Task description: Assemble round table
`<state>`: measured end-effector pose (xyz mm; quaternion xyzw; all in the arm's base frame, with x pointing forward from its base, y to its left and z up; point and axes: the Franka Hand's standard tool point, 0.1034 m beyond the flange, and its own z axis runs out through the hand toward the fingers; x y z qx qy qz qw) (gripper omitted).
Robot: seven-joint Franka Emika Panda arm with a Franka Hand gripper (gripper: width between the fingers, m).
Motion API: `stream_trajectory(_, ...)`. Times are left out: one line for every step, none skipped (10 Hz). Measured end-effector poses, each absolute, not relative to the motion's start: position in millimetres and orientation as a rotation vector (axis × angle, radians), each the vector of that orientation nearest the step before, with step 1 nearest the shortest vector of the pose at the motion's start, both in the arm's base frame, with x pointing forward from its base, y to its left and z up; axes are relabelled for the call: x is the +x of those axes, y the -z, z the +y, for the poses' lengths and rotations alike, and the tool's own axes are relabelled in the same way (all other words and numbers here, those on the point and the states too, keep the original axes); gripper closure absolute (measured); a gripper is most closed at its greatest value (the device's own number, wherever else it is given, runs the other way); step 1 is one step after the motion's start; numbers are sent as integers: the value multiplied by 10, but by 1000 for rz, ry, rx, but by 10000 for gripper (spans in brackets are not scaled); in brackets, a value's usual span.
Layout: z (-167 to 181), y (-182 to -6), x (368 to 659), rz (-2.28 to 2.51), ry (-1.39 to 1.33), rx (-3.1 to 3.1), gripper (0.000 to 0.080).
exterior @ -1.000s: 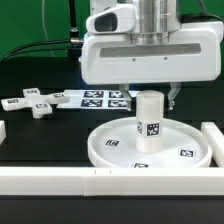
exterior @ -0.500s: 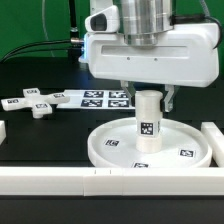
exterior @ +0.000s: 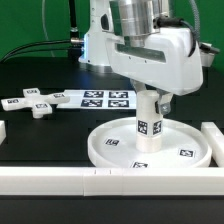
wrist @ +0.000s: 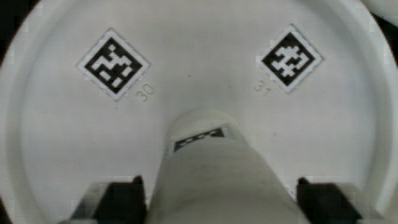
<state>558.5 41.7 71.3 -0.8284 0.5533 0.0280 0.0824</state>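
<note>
A large white plastic round disc (exterior: 120, 158) with a raised rim lies flat on the black tabletop (exterior: 50, 135). It carries black-and-white square tags on its upper face. At the disc's centre a short white cylindrical leg (exterior: 147, 125) stands upright with its base on the disc floor. A small square tag on its side faces the exterior camera.

The arm's white wrist housing (exterior: 150, 55) hangs directly above the disc's centre, turned at an angle to the disc. The jaws reach down over the top of the leg. In the wrist view the two dark pads (wrist: 121, 197) sit one on each side of the leg (wrist: 222, 165), tight against its sides, so the jaws are closed on it at a narrow width. Beyond the leg in that view, two diamond-set tags show on the bare disc face (wrist: 196, 40).

A white plastic four-armed cross-shaped foot (exterior: 38, 106) lies flat on the tabletop, well apart from the disc on the exterior view's left. The marker board (exterior: 105, 97) lies just behind the disc. A long white bar (exterior: 60, 180) runs along the tabletop just in front of the disc. Another white bar (exterior: 213, 135) sits just beside the disc's rim on the exterior view's right.
</note>
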Motion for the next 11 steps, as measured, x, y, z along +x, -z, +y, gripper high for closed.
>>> stream_trajectory(426, -711, 5583, 1643, -84, -2479, 382)
stream_trajectory(421, -710, 5583, 1571, -77, -2524, 382)
stream_trajectory(387, -712, 5595, 1453, -61, -2591, 198)
stream_trajectory(386, -732, 5622, 1340, -42, -2655, 198)
stream_trajectory(371, -740, 5636, 1143, -18, -2742, 155)
stream_trajectory(375, -734, 5632, 1086, -15, -2764, 155)
stream_trajectory(375, -731, 5631, 968, -5, -2807, 155)
stream_trajectory(374, -728, 5629, 863, 4, -2841, 151)
stream_trajectory(374, -725, 5628, 743, 14, -2876, 151)
stream_trajectory(381, -725, 5629, 629, 22, -2910, 151)
stream_trajectory(419, -735, 5641, 441, 40, -2973, 151)
